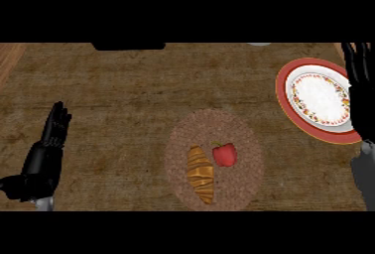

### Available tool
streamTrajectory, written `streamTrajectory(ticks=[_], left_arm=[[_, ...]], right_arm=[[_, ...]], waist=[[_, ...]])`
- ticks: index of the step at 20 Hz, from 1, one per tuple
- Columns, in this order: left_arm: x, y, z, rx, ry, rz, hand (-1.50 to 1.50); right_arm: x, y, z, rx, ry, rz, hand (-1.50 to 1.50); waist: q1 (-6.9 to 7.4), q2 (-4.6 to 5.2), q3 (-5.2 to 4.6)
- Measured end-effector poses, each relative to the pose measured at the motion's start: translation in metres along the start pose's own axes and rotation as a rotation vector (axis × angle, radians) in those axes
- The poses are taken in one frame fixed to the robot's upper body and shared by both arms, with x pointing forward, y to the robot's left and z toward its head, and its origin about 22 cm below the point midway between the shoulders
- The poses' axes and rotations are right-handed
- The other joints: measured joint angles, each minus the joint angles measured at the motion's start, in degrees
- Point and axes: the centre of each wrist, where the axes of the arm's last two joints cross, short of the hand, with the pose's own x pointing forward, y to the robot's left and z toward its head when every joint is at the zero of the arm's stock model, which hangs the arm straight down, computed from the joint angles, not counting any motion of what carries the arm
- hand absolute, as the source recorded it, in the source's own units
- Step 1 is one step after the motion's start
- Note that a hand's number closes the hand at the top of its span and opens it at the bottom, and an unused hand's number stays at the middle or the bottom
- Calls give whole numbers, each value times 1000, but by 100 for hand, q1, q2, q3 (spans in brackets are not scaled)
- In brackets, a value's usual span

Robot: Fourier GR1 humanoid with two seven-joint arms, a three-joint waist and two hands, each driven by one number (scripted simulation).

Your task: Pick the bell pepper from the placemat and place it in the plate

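Observation:
A red bell pepper point(225, 155) lies on the round woven placemat point(212, 124) at the middle of the counter, right beside a croissant point(200, 173). The plate point(319, 96), white with a red rim, sits at the far right, apart from the mat. My left hand point(48, 149) rests at the left edge, fingers straight and pointing away from me, holding nothing. My right hand point(359, 64) shows along the right edge, fingers extended upward past the plate's right rim; the pepper is well to its left.
A dark object point(128, 45) sits at the counter's far edge, with a pale one point(258, 44) further right. The brown counter point(117, 99) stretches between my left hand and the placemat.

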Motion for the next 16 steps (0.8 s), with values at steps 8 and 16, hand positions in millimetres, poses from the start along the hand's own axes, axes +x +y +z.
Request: streamTrajectory(ticks=[8, 16], left_arm=[[-35, -28, 14, -116, 341, 94, 0], [-39, -48, 11, -207, 488, 182, 0]], right_arm=[[7, -21, -24, 163, -22, 250, 150], [-72, -26, 31, 6, -55, 284, -150]], waist=[[115, -71, -54], [169, -136, -16]])
